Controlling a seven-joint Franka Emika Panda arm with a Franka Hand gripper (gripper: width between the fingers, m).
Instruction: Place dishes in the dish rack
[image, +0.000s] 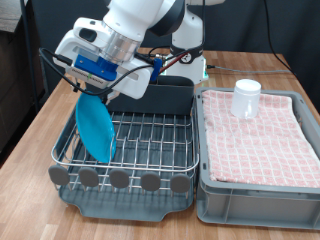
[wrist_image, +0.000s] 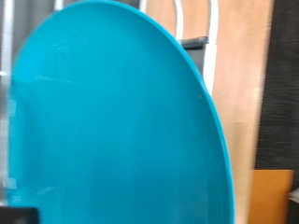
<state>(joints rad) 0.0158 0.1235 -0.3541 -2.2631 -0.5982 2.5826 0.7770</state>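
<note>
Letting go of the top edge of the blue plate (image: 96, 128), the end effector (image: 88, 88) hangs above the dish rack's (image: 135, 150) wire grid, the plate standing on edge directly below it with its lower rim down among the wires. In the wrist view that plate (wrist_image: 112, 121) fills nearly everything, so the fingers themselves are hidden there. The step in hand looks like seating the plate upright in the rack; letting go calls for the rim to be held between wires so it cannot tip. One plate, one white mug (image: 246, 98) and one rack show; the mug stands well away from the end effector, on the pink checked cloth (image: 260, 135) lining the grey bin (image: 255, 200) on the table (image: 40, 140). No spoon is visible.
</note>
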